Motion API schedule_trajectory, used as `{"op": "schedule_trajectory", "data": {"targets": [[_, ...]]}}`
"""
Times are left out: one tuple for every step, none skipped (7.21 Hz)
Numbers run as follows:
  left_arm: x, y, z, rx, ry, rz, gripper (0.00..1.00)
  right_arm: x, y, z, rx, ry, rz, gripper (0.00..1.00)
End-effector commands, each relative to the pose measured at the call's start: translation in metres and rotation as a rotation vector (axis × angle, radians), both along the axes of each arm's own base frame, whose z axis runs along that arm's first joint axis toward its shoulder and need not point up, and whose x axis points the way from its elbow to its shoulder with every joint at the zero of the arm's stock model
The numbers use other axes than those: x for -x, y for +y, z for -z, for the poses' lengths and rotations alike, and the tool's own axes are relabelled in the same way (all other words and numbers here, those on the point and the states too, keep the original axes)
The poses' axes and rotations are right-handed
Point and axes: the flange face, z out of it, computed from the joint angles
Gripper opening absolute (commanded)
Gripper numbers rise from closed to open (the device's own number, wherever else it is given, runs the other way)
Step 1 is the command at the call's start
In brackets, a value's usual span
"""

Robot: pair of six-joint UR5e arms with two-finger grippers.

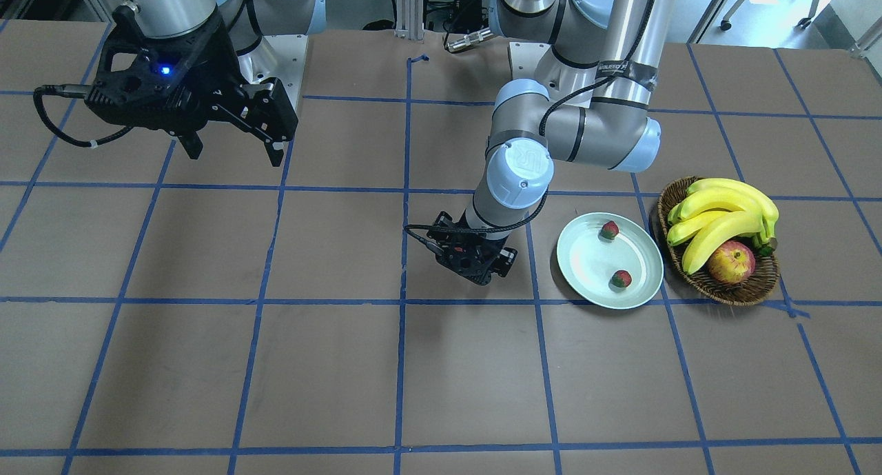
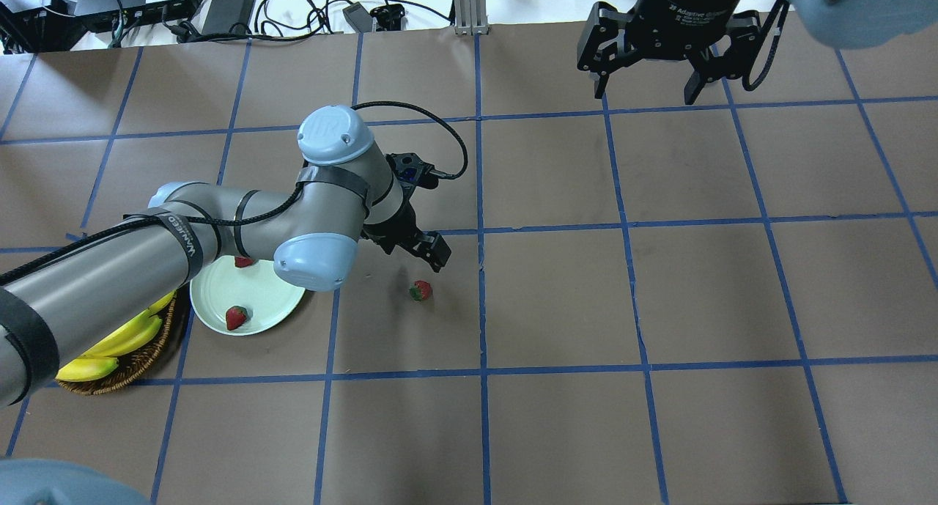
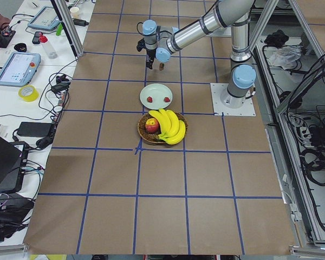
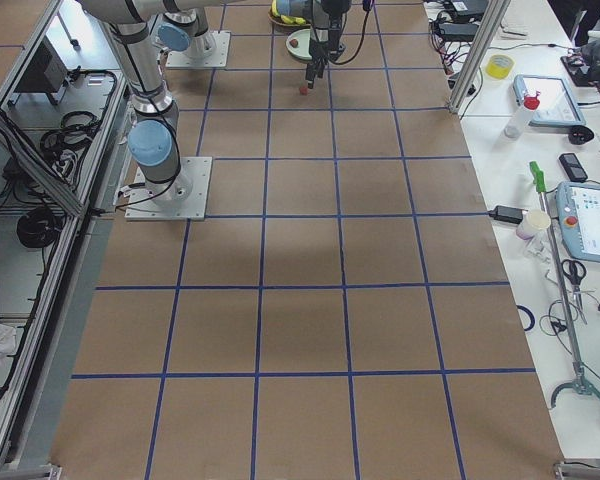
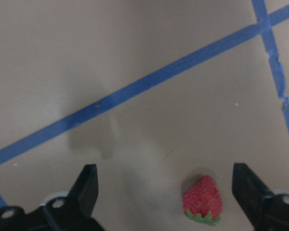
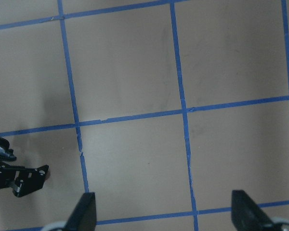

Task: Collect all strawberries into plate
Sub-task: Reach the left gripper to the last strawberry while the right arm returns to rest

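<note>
Strawberries (image 2: 236, 317), bumpy and red: two sat on the round mint plate (image 2: 271, 296), one strawberry (image 5: 203, 199) low in frame beneath the left gripper's (image 5: 166, 185) spread jaws; the right gripper (image 6: 164, 207) gaped too.

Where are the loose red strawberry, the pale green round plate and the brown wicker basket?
loose red strawberry (image 2: 420, 290), overhead view, red body.
pale green round plate (image 1: 589, 261), front-facing view, bare middle.
brown wicker basket (image 1: 737, 293), front-facing view, front rim.

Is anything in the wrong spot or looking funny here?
One strawberry lies on the bare table, away from the plate, under the open left gripper. The other two strawberries sit on the plate. Nothing looks spilled or broken.
</note>
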Motion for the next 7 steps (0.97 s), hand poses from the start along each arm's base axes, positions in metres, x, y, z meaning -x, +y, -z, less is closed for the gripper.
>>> {"op": "schedule_trajectory", "data": {"targets": [[0.021, 0.018, 0.001, 0.004, -0.060, 0.030, 1.00, 0.000, -0.001, 0.004, 0.025, 0.004, -0.040, 1.00], [0.018, 0.021, 0.005, 0.004, -0.097, 0.030, 1.00, 0.000, 0.000, 0.004, 0.025, 0.005, -0.039, 1.00], [0.017, 0.026, 0.008, -0.010, -0.094, -0.002, 1.00, 0.001, 0.000, 0.004, 0.023, 0.006, -0.038, 1.00], [0.019, 0.028, 0.011, -0.021, -0.098, -0.046, 1.00, 0.001, -0.001, 0.005, 0.022, 0.007, -0.038, 1.00], [0.025, 0.032, 0.015, -0.027, -0.104, -0.034, 0.95, 0.002, 0.000, 0.003, 0.024, 0.016, -0.038, 1.00], [0.029, 0.033, 0.016, -0.026, -0.107, -0.026, 0.90, 0.003, -0.001, 0.003, 0.025, 0.030, -0.037, 1.00], [0.029, 0.035, 0.017, -0.028, -0.111, -0.019, 0.90, 0.003, -0.001, 0.003, 0.025, 0.030, -0.037, 1.00]]}}
